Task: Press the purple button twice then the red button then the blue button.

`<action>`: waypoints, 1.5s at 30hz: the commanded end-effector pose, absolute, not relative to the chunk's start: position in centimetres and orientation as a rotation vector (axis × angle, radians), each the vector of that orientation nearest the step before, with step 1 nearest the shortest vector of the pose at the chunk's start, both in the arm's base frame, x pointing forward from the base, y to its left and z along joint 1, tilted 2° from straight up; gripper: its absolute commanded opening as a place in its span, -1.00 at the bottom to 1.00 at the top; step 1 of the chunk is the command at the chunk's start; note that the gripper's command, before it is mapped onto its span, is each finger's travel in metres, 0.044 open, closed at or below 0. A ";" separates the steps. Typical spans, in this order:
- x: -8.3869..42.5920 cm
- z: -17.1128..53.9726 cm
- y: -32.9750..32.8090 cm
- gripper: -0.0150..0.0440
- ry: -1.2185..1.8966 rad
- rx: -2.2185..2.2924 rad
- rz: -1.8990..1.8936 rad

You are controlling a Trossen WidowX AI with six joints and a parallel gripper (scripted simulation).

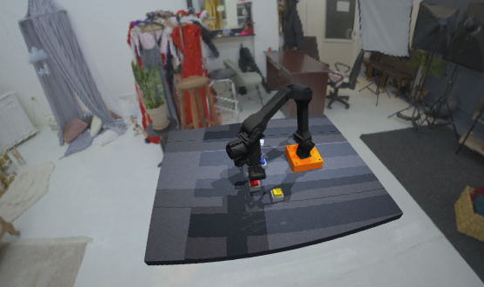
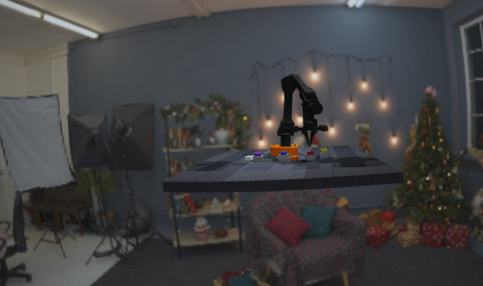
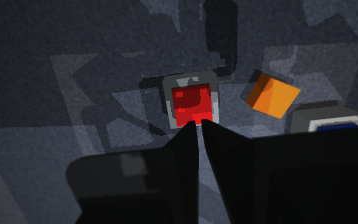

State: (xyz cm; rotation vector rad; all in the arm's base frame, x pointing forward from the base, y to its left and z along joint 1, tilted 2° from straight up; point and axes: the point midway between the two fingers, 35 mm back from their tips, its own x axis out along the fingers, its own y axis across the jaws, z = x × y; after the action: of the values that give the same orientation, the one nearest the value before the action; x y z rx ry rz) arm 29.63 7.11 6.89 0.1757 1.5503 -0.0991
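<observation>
The red button sits in a grey housing. My gripper is shut and empty, with its fingertips a little above the red button; in the wrist view they overlap its near edge. In the top view the fingertips cannot be made out. The blue button is to the right in the wrist view, partly hidden by a finger. The purple button shows in the exterior view, beyond the blue one; the arm hides it in the top view.
An orange block lies between the red and blue buttons. The yellow button is on the other side of the red one. A white block lies beside the purple button. The arm stands on an orange base.
</observation>
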 end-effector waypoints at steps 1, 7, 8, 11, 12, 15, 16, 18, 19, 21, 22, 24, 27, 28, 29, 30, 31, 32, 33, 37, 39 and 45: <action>29.8 6.5 7.2 -0.42 1.535 0.182 -0.100; 29.8 5.6 7.3 -0.42 1.535 0.182 -0.100; 29.9 5.4 7.3 -0.42 1.535 0.182 -0.100; 29.9 4.9 7.3 -0.42 1.535 0.182 -0.100; 29.9 4.8 7.3 -0.42 1.535 0.182 -0.100; 29.9 4.3 7.3 -0.42 1.535 0.182 -0.100; 29.9 4.1 7.3 -0.42 1.535 0.182 -0.100; 29.9 3.8 7.3 -0.42 1.535 0.182 -0.100; 29.9 3.6 7.4 -0.42 1.535 0.182 -0.100; 29.9 3.4 7.4 -0.42 1.535 0.182 -0.100; 29.9 3.3 7.4 -0.42 1.535 0.182 -0.100; 29.9 3.3 7.4 -0.42 1.535 0.182 -0.100; 29.9 3.3 7.4 -0.42 1.535 0.182 -0.100; 29.9 3.3 7.4 -0.42 1.535 0.182 -0.100; 29.9 3.3 7.4 -0.42 1.535 0.182 -0.100; 29.9 3.3 7.4 -0.42 1.535 0.182 -0.100; 29.9 3.3 7.4 -0.42 1.535 0.182 -0.100; 29.9 3.3 7.4 -0.42 1.535 0.182 -0.100; 29.9 3.3 7.4 -0.42 1.535 0.182 -0.100; 29.9 3.3 7.4 -0.42 1.535 0.182 -0.100; 29.9 3.3 7.4 -0.42 1.535 0.182 -0.100; 29.9 5.5 7.3 -0.42 1.534 0.181 -0.098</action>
State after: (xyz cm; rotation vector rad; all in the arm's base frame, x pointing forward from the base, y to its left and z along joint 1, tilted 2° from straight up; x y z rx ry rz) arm 29.72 7.33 3.68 0.1774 1.5440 -0.0975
